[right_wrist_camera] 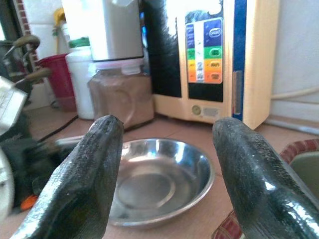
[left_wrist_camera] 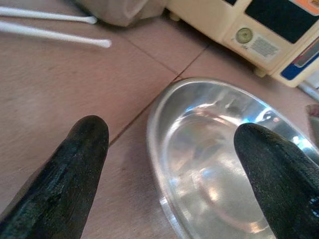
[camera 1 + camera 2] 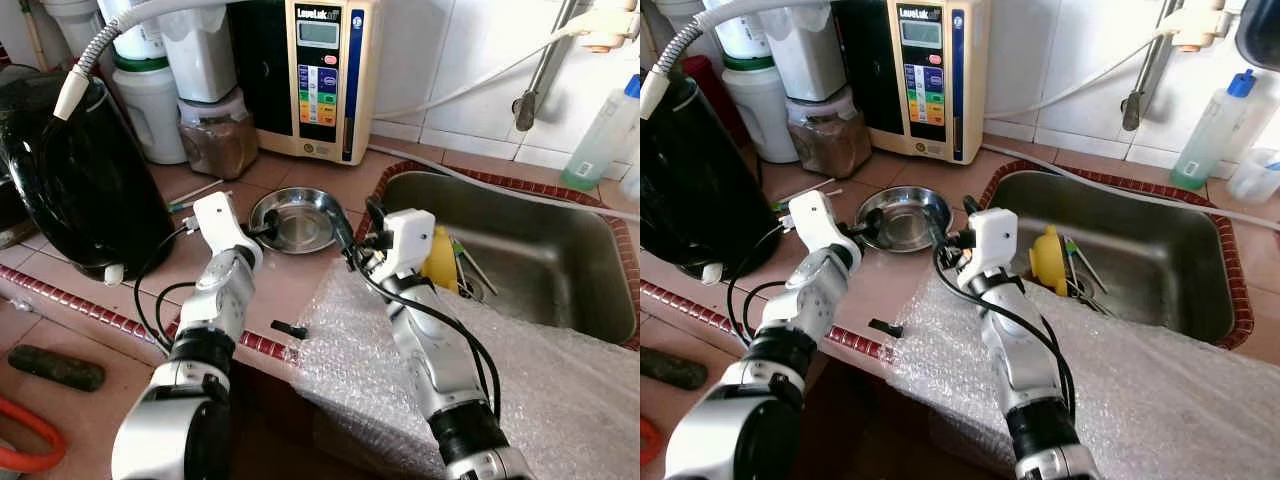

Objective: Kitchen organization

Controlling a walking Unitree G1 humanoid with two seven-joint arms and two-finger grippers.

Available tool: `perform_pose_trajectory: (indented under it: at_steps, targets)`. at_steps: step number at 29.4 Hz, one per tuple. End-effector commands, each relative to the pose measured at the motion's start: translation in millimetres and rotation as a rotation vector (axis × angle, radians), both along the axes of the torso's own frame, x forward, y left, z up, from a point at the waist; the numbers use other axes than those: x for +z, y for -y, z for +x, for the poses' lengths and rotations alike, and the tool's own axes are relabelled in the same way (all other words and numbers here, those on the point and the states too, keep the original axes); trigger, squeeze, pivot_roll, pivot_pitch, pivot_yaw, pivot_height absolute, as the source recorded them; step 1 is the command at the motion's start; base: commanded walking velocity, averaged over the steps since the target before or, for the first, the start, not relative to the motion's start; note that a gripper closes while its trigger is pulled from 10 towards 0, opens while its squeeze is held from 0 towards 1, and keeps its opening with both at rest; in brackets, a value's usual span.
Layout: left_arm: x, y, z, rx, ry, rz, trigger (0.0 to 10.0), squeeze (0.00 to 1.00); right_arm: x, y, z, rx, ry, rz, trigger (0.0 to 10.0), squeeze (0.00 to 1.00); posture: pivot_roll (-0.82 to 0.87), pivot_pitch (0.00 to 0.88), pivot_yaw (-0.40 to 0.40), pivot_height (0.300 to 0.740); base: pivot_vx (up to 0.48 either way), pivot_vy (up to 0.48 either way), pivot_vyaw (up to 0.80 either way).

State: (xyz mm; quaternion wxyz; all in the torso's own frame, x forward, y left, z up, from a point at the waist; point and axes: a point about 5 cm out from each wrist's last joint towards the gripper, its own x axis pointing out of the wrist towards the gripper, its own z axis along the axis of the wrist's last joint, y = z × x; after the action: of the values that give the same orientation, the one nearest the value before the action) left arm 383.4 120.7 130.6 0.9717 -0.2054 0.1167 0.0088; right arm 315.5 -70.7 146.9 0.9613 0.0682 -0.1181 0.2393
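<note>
Both grippers, left [image 3: 262, 232] and right [image 3: 352, 240], were spread open, flanking the bowl [image 3: 297, 218]; thin rim might skid from a shallow pinch

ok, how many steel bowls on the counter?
1. The steel bowl sits on the tiled counter before the water machine, left of the sink, between both open hands. The sink may hide more.

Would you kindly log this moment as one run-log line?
left end effector: open, straddling steel bowl rim | right end effector: open, facing bowl | bowl: empty, on counter beside sink
</note>
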Motion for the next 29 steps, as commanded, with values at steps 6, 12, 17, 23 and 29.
perform_pose_trajectory:
  at_steps: [6, 12, 17, 23, 29]
  targets:
    - [-9.3, 2.4, -0.3, -0.022, -0.072, -0.023, 9.4, 0.00, 4.3, -0.2, -11.9, 0.100, -0.036, -0.026, 10.0, 0.00, 0.01, 0.000, 0.079, 0.740, 0.000, 0.000, 0.00]
    - [-14.2, 10.2, -2.8, -0.038, -0.087, -0.080, 0.0, 0.00, 1.6, 4.7, -16.8, 0.100, -0.081, -0.047, 10.0, 0.00, 0.01, 0.000, 0.076, 0.740, 0.000, 0.000, 0.00]
    - [-17.2, 12.3, -4.1, -0.049, -0.104, -0.086, 0.0, 0.00, -0.3, -2.2, -19.3, 0.137, -0.094, -0.086, 10.0, 0.00, 0.01, 0.000, 0.073, 0.740, 0.000, 0.000, 0.00]
    - [-17.1, 12.0, -4.4, -0.033, -0.114, -0.131, 0.0, 0.00, -1.2, -0.7, -18.2, 0.140, -0.114, -0.095, 10.0, 0.00, 0.02, 0.000, 0.072, 0.740, 0.000, 0.000, 0.00]
    - [-17.8, 10.1, -4.5, -0.020, -0.116, -0.156, 0.0, 0.00, 0.1, 0.2, -15.9, 0.129, -0.114, -0.097, 10.0, 0.00, 0.02, 0.000, 0.070, 0.740, 0.000, 0.000, 0.00]
